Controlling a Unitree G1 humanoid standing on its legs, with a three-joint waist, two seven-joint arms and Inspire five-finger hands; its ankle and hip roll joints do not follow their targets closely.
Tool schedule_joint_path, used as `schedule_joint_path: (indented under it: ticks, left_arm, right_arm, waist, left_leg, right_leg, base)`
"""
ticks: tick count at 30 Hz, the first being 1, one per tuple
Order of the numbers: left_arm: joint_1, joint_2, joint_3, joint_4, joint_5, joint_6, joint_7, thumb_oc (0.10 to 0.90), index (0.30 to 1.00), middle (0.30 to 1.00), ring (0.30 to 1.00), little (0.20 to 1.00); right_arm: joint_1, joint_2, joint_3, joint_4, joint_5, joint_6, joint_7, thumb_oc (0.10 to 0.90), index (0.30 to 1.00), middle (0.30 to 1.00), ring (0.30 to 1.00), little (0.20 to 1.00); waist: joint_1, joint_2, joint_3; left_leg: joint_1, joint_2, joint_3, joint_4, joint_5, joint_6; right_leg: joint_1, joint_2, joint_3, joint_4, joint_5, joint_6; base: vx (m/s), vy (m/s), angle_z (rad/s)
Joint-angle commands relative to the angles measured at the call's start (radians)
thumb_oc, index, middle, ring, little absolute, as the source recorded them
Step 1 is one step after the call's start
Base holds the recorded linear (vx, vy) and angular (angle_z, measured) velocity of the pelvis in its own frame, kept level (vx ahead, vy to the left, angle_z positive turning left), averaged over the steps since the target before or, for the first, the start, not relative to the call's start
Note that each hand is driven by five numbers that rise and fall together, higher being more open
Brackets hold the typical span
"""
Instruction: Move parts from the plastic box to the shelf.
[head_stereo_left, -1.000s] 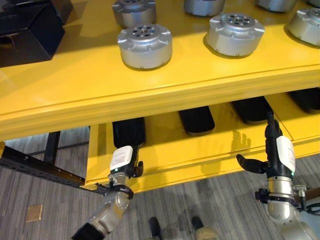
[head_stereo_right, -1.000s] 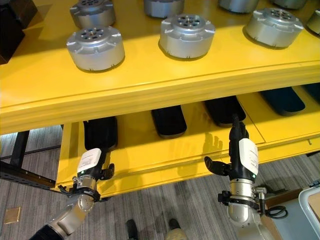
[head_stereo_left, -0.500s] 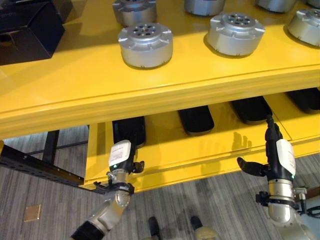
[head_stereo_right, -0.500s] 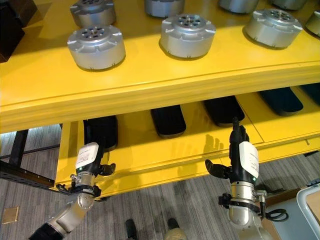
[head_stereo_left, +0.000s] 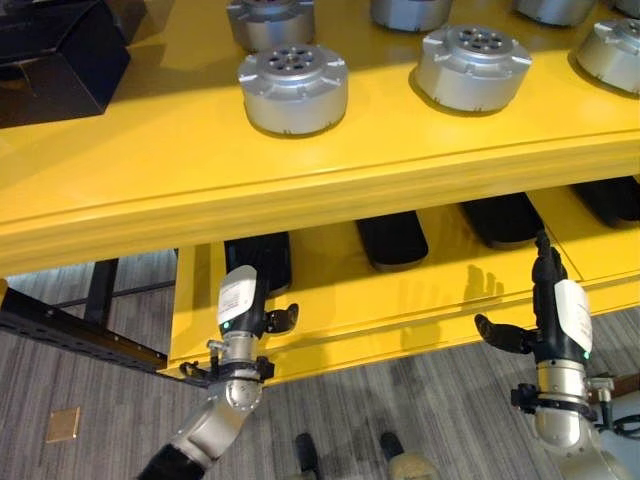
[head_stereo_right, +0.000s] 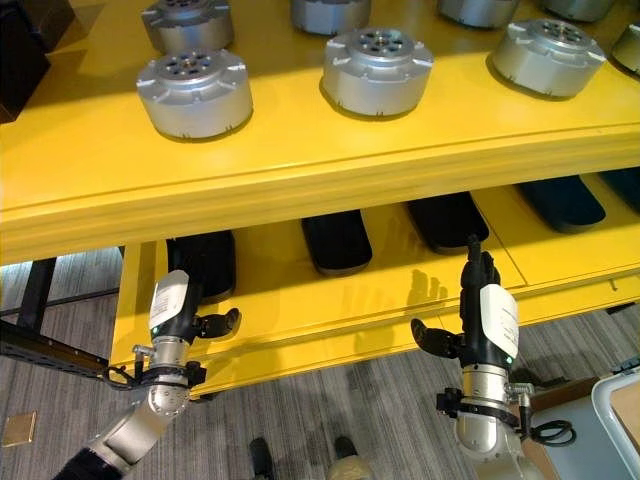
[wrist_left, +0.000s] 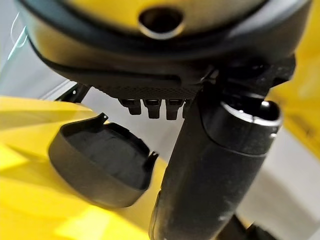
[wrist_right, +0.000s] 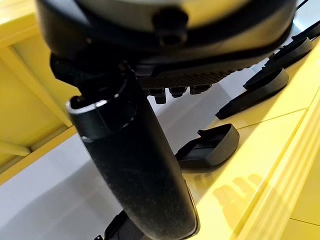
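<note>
Round silver metal parts (head_stereo_left: 293, 88) sit on the top level of a yellow shelf (head_stereo_left: 300, 190). Both hands hover empty before the lower level, fingers straight: left hand (head_stereo_left: 243, 305) near a black tray (wrist_left: 102, 167), which its wrist view shows close up, right hand (head_stereo_left: 552, 315) near another tray (wrist_right: 210, 147).

You see a bright yellow shelf (head_stereo_left: 150, 190) carrying silver-grey round parts (head_stereo_left: 293, 88); black trays (head_stereo_left: 392, 238) lie on its yellow lower tier. The floor (head_stereo_left: 90, 380) is grey-striped carpet. Each dark hand (head_stereo_right: 480, 300) bears a white cover.
</note>
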Motion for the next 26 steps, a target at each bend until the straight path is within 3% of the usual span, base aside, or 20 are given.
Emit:
schedule_joint_path:
  ticks: [1, 2, 3, 5, 8, 10, 12, 13, 14, 16, 19, 20, 23, 24, 26]
  left_arm:
    - [-0.038, -0.001, 0.073, -0.105, -0.148, -0.238, -0.047, 0.9, 1.0, 1.0, 1.0, 1.0]
    - [-0.033, -0.002, 0.072, -0.108, -0.172, -0.26, -0.069, 0.9, 1.0, 1.0, 1.0, 1.0]
    - [-0.005, -0.006, 0.074, -0.136, -0.27, -0.301, -0.188, 0.9, 1.0, 1.0, 1.0, 1.0]
    - [0.026, -0.006, 0.069, -0.17, -0.385, -0.353, -0.302, 0.9, 1.0, 1.0, 1.0, 1.0]
    - [0.064, -0.016, 0.055, -0.207, -0.684, -0.37, -0.546, 0.9, 1.0, 1.0, 1.0, 1.0]
    - [0.08, -0.019, 0.047, -0.215, -0.783, -0.392, -0.629, 0.9, 1.0, 1.0, 1.0, 1.0]
    - [0.086, -0.026, 0.029, -0.215, -0.946, -0.39, -0.785, 0.9, 1.0, 1.0, 1.0, 1.0]
    - [0.086, -0.026, 0.029, -0.214, -0.947, -0.39, -0.787, 0.9, 1.0, 1.0, 1.0, 1.0]
    - [0.093, -0.032, 0.016, -0.218, -1.029, -0.39, -0.884, 0.9, 1.0, 1.0, 1.0, 1.0]
    - [0.089, -0.048, -0.004, -0.214, -1.163, -0.366, -1.064, 0.9, 1.0, 1.0, 1.0, 1.0]
    - [0.075, -0.061, -0.013, -0.217, -1.171, -0.415, -1.086, 0.9, 1.0, 1.0, 1.0, 1.0]
    - [0.053, -0.072, -0.01, -0.199, -1.202, -0.376, -1.108, 0.9, 1.0, 1.0, 1.0, 1.0]
    - [0.062, -0.085, 0.015, -0.186, -1.243, -0.338, -1.155, 0.9, 1.0, 1.0, 1.0, 1.0]
    - [0.08, -0.09, 0.029, -0.184, -1.245, -0.307, -1.227, 0.9, 1.0, 1.0, 1.0, 1.0]
    - [0.088, -0.092, 0.026, -0.185, -1.248, -0.301, -1.261, 0.9, 1.0, 1.0, 1.0, 1.0]
  right_arm:
    - [-0.049, -0.011, -0.098, -0.138, 0.003, -0.1, -0.101, 0.9, 1.0, 1.0, 1.0, 1.0]
    - [-0.048, -0.009, -0.099, -0.139, 0.005, -0.102, -0.101, 0.9, 1.0, 1.0, 1.0, 1.0]
    - [-0.046, -0.008, -0.105, -0.144, 0.022, -0.105, -0.099, 0.9, 1.0, 1.0, 1.0, 1.0]
    - [-0.051, -0.01, -0.11, -0.141, 0.048, -0.109, -0.089, 0.9, 1.0, 1.0, 1.0, 1.0]
    - [-0.059, -0.01, -0.109, -0.125, 0.157, -0.131, -0.045, 0.9, 1.0, 1.0, 1.0, 1.0]
    - [-0.057, -0.01, -0.111, -0.112, 0.208, -0.154, -0.011, 0.9, 1.0, 1.0, 1.0, 1.0]
    - [-0.052, -0.001, -0.104, -0.103, 0.357, -0.184, 0.1, 0.9, 1.0, 1.0, 1.0, 1.0]
    - [-0.052, -0.002, -0.105, -0.103, 0.358, -0.185, 0.101, 0.9, 1.0, 1.0, 1.0, 1.0]
    - [-0.046, 0.015, -0.093, -0.1, 0.448, -0.198, 0.172, 0.9, 1.0, 1.0, 1.0, 1.0]
    - [-0.04, 0.035, -0.084, -0.08, 0.505, -0.232, 0.251, 0.9, 1.0, 1.0, 1.0, 1.0]
    - [-0.055, 0.045, -0.066, -0.05, 0.563, -0.268, 0.34, 0.9, 1.0, 1.0, 1.0, 1.0]
    - [-0.058, 0.053, -0.06, -0.055, 0.604, -0.258, 0.398, 0.9, 1.0, 1.0, 1.0, 1.0]
    - [-0.044, 0.059, -0.067, -0.064, 0.662, -0.253, 0.465, 0.9, 1.0, 1.0, 1.0, 1.0]
    - [-0.025, 0.072, -0.075, -0.078, 0.726, -0.246, 0.542, 0.9, 1.0, 1.0, 1.0, 1.0]
    - [-0.022, 0.08, -0.075, -0.078, 0.749, -0.239, 0.574, 0.9, 1.0, 1.0, 1.0, 1.0]
  waist:
    - [0.045, -0.01, -0.056]
    - [0.045, -0.008, -0.058]
    - [0.05, -0.006, -0.057]
    - [0.054, -0.001, -0.057]
    - [0.058, 0.009, -0.06]
    - [0.057, 0.014, -0.064]
    - [0.053, 0.017, -0.069]
    - [0.053, 0.018, -0.068]
    - [0.049, 0.018, -0.072]
    - [0.044, 0.018, -0.078]
    - [0.039, 0.015, -0.084]
    - [0.037, 0.012, -0.088]
    - [0.036, 0.009, -0.095]
    - [0.036, 0.007, -0.1]
    - [0.036, 0.006, -0.101]
  left_leg:
    - [0.075, 0.061, 0.028, -0.003, -0.104, 0.002]
    - [0.078, 0.06, 0.027, -0.003, -0.112, 0.001]
    - [0.078, 0.061, 0.025, -0.003, -0.11, 0.0]
    - [0.077, 0.062, 0.022, -0.004, -0.107, -0.003]
    - [0.076, 0.065, 0.02, -0.005, -0.101, -0.005]
    - [0.077, 0.066, 0.021, -0.005, -0.099, -0.006]
    - [0.078, 0.068, 0.023, -0.005, -0.094, -0.009]
    - [0.078, 0.068, 0.023, -0.005, -0.094, -0.009]
    - [0.079, 0.069, 0.025, -0.005, -0.092, -0.009]
    - [0.08, 0.071, 0.027, -0.005, -0.09, -0.01]
    - [0.081, 0.073, 0.03, -0.005, -0.088, -0.011]
    - [0.083, 0.075, 0.033, -0.005, -0.088, -0.013]
    - [0.087, 0.078, 0.038, -0.005, -0.09, -0.014]
    - [0.089, 0.079, 0.04, -0.005, -0.091, -0.014]
    - [0.09, 0.081, 0.041, -0.005, -0.091, -0.015]
  right_leg:
    - [-0.129, 0.01, -0.049, 0.084, 0.068, -0.006]
    - [-0.124, 0.009, -0.051, 0.082, 0.062, -0.005]
    - [-0.122, 0.008, -0.055, 0.079, 0.062, -0.006]
    - [-0.121, 0.007, -0.058, 0.076, 0.064, -0.006]
    - [-0.117, 0.007, -0.063, 0.069, 0.068, -0.008]
    - [-0.116, 0.006, -0.063, 0.067, 0.069, -0.008]
    - [-0.115, 0.006, -0.062, 0.064, 0.073, -0.01]
    - [-0.115, 0.006, -0.062, 0.064, 0.073, -0.01]
    - [-0.114, 0.006, -0.061, 0.06, 0.076, -0.012]
    - [-0.113, 0.007, -0.06, 0.058, 0.079, -0.014]
    - [-0.113, 0.006, -0.058, 0.057, 0.082, -0.015]
    - [-0.111, 0.007, -0.058, 0.055, 0.083, -0.017]
    - [-0.107, 0.008, -0.059, 0.053, 0.082, -0.018]
    - [-0.107, 0.009, -0.059, 0.054, 0.081, -0.019]
    - [-0.106, 0.009, -0.061, 0.053, 0.081, -0.019]
  base:
    - [0.0, 0.0, 0.0]
    - [0.0, 0.0, 0.0]
    - [0.0, 0.0, 0.0]
    - [-0.03, 0.015, 0.0]
    - [-0.01, 0.007, 0.0]
    - [0.0, 0.0, 0.0]
    - [0.0, 0.0, 0.0]
    - [0.0, 0.0, 0.0]
    - [0.0, 0.0, 0.0]
    - [0.0, -0.004, -0.04]
    - [0.0, -0.002, -0.01]
    - [0.0, 0.0, 0.0]
    - [0.0, 0.0, 0.0]
    - [0.0, 0.0, 0.0]
    - [0.0, 0.0, 0.0]
